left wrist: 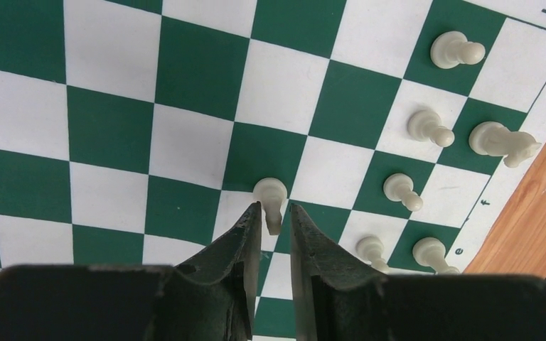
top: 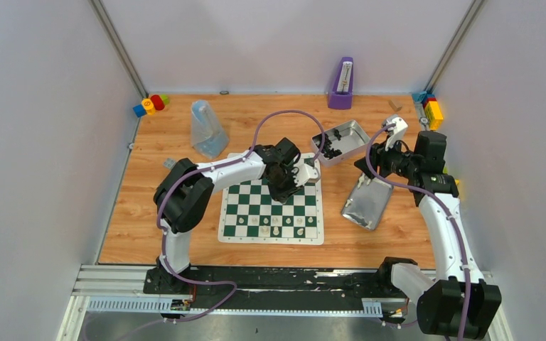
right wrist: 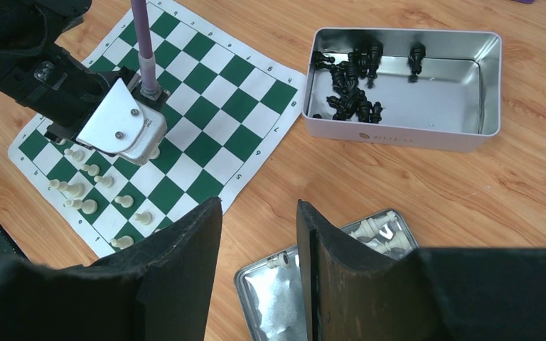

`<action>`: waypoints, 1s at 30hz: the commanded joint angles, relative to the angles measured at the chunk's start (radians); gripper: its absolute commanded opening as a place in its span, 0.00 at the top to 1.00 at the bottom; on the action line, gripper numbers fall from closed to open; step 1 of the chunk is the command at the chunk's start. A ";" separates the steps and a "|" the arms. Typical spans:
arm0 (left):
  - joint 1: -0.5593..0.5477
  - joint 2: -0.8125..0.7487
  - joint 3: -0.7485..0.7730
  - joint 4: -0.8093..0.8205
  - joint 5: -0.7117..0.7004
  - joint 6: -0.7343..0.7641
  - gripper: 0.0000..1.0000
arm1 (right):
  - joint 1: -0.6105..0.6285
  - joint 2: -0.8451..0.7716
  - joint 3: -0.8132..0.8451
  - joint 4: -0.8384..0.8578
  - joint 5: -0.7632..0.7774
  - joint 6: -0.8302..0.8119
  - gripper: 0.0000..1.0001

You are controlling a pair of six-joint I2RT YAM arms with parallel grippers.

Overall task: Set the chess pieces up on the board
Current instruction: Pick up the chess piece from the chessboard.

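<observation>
The green-and-white board [top: 242,213] lies in the middle of the table. Several cream-white chess pieces [top: 276,226] stand along its near rows, also visible in the left wrist view [left wrist: 430,128] and the right wrist view [right wrist: 85,188]. My left gripper [top: 284,186] points down over the board's far half. Its jaws [left wrist: 275,207] are closing around a white piece [left wrist: 269,192], whose base shows just past the fingertips. My right gripper [right wrist: 258,204] hovers open and empty over a silver tray [top: 367,202] that holds more white pieces [right wrist: 377,231].
A metal tin [top: 355,131] with black pieces [right wrist: 348,85] sits beyond the board's far right corner. A clear plastic bag [top: 206,128], a purple stand [top: 341,85] and coloured blocks [top: 151,104] [top: 432,108] line the back edge.
</observation>
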 commanded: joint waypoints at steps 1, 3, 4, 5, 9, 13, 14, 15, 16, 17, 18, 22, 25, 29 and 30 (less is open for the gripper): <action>-0.009 -0.008 0.047 -0.003 0.027 0.001 0.71 | -0.005 0.002 0.002 0.016 -0.042 -0.015 0.56; -0.009 -0.004 0.052 -0.003 0.029 0.001 0.71 | -0.005 0.004 0.002 0.013 -0.043 -0.016 0.56; -0.009 -0.001 0.054 -0.006 0.029 0.003 0.72 | -0.005 0.005 0.002 0.013 -0.043 -0.017 0.56; -0.009 0.002 0.058 -0.008 0.028 0.004 0.72 | -0.005 0.005 0.002 0.011 -0.045 -0.017 0.57; -0.009 0.010 0.058 -0.012 0.027 0.007 0.74 | -0.005 0.005 0.002 0.009 -0.047 -0.019 0.57; -0.009 0.013 0.057 -0.015 0.024 0.008 0.74 | -0.005 0.010 0.004 0.008 -0.051 -0.020 0.57; -0.009 0.014 0.057 -0.015 0.023 0.009 0.74 | -0.005 0.012 0.005 0.006 -0.051 -0.020 0.57; -0.009 0.015 0.057 -0.016 0.024 0.010 0.75 | -0.005 0.013 0.005 0.006 -0.053 -0.021 0.57; -0.009 0.017 0.057 -0.016 0.023 0.009 0.75 | -0.005 0.013 0.005 0.005 -0.053 -0.022 0.57; -0.009 0.017 0.058 -0.017 0.022 0.010 0.75 | -0.005 0.014 0.006 0.004 -0.055 -0.022 0.57; -0.009 0.019 0.058 -0.017 0.023 0.010 0.75 | -0.005 0.014 0.007 0.004 -0.055 -0.022 0.57; -0.009 0.027 0.058 -0.020 0.025 0.012 0.75 | -0.005 0.016 0.007 0.002 -0.057 -0.023 0.57; -0.009 0.028 0.061 -0.020 0.026 0.011 0.77 | -0.005 0.017 0.007 0.002 -0.059 -0.023 0.58; -0.010 0.021 0.065 -0.026 0.031 0.011 0.83 | -0.005 0.019 0.007 -0.001 -0.059 -0.025 0.58; -0.009 0.016 0.068 -0.029 0.032 0.012 0.85 | -0.005 0.019 0.007 0.000 -0.059 -0.025 0.58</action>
